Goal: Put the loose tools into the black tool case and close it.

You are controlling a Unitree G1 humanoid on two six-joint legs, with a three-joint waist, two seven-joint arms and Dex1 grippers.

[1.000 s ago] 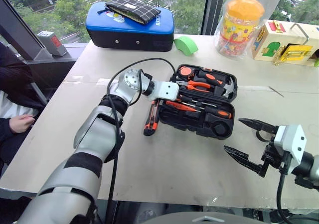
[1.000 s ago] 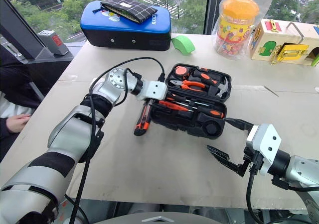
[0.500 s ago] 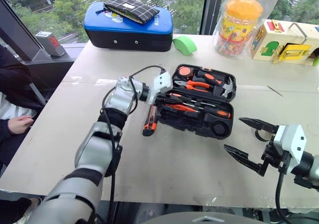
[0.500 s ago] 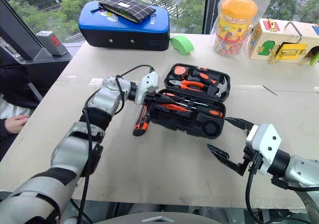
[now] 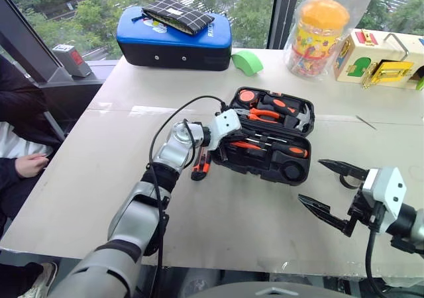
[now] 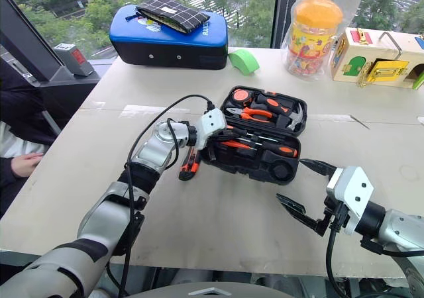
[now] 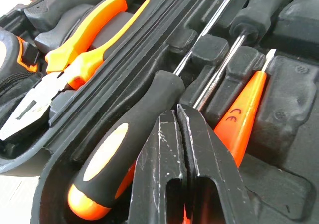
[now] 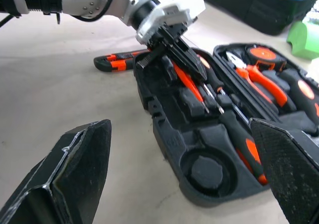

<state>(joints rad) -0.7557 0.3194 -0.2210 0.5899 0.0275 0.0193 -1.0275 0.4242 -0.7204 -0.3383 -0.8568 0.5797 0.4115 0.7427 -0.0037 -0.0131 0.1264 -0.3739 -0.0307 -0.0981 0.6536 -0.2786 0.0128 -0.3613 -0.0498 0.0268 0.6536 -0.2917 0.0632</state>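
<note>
Left gripper (image 7: 180, 115) fingers pressed together over the screwdrivers in the open black tool case (image 5: 286, 172) mid-tabletop, utility knife (image 5: 199, 166) loose just left of it, right gripper (image 5: 329, 190) fingers wide, near-right.

Blk case (image 5: 278, 172) open w/ screwdrivers (image 7: 124, 149); knife (image 5: 201, 165) beside.

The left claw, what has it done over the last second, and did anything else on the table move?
The left claw has swung down into the open black tool case and closed; its fingers now sit shut over the slim orange tester screwdriver, whether gripping it is unclear. The utility knife stays on the table beside the case, and the right claw stays open, hovering in place.
</note>
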